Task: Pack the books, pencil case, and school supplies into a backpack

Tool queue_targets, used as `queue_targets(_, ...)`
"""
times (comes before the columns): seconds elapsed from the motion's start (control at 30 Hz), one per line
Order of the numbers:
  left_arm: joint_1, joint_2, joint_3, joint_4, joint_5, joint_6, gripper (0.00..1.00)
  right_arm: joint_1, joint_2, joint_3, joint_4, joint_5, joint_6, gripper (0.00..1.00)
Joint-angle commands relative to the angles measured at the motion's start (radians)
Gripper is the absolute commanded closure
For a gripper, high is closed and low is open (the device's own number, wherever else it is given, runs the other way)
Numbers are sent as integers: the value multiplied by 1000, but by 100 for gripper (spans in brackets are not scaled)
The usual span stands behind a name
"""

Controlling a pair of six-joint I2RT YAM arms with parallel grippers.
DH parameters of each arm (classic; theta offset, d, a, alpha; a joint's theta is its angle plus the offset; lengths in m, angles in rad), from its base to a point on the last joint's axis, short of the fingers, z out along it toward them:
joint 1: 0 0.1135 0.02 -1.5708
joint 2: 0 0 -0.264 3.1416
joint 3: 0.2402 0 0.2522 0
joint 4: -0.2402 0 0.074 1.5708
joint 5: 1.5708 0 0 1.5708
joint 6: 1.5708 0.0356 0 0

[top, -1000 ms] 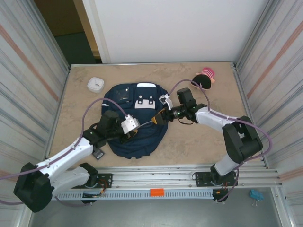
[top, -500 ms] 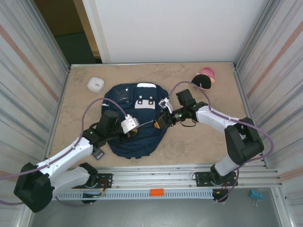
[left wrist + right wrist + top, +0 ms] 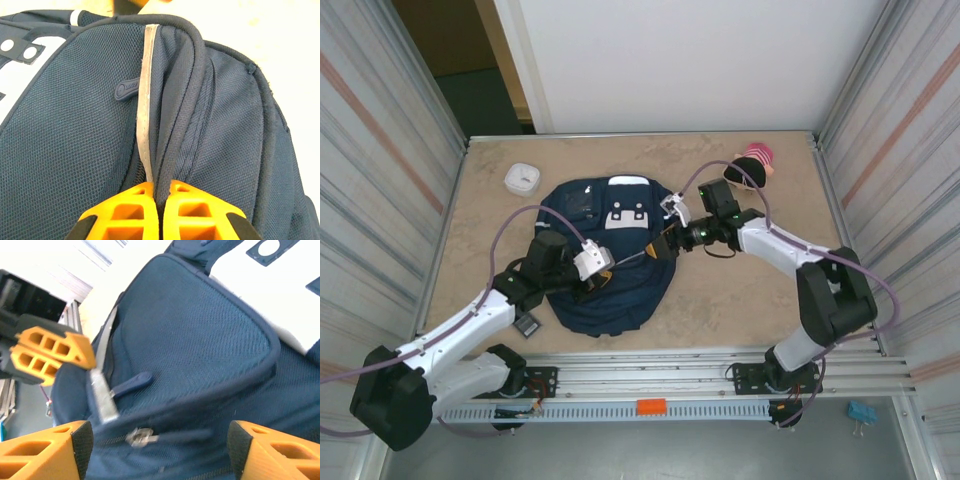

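Mostly hidden: inside of backpack [image 3: 620,295], lying at middle of table [image 3: 740,290]. Fingers [image 3: 130,210] of left gripper [image 3: 161,187] cut off by frame, clamped on backpack's corded edge [image 3: 197,60]; right gripper [image 3: 160,440] spread wide above blurred metal zipper pull [image 3: 137,436], holding nothing. Fabric navy, coarse mesh weave; edge rounded; fingers orange, honeycombed. Pale flat strip [image 3: 144,125] alongside, nature unclear.

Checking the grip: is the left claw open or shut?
Shut: the left claw is clamped tight on a raised ridge of the backpack.
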Motion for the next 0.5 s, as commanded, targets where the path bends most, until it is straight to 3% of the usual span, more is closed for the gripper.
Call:
queue_targets(0.0,2,-40,16,100,97,-17,100,30,51,49,22,-4,-1,25)
queue_targets(0.2,3,-36,16,105,87,-21,100,34,58,43,-28,-70,-22,30)
queue_targets(0.47,9,-42,10,124,60,-31,100,34,-73,-49,-85,-90,-36,39)
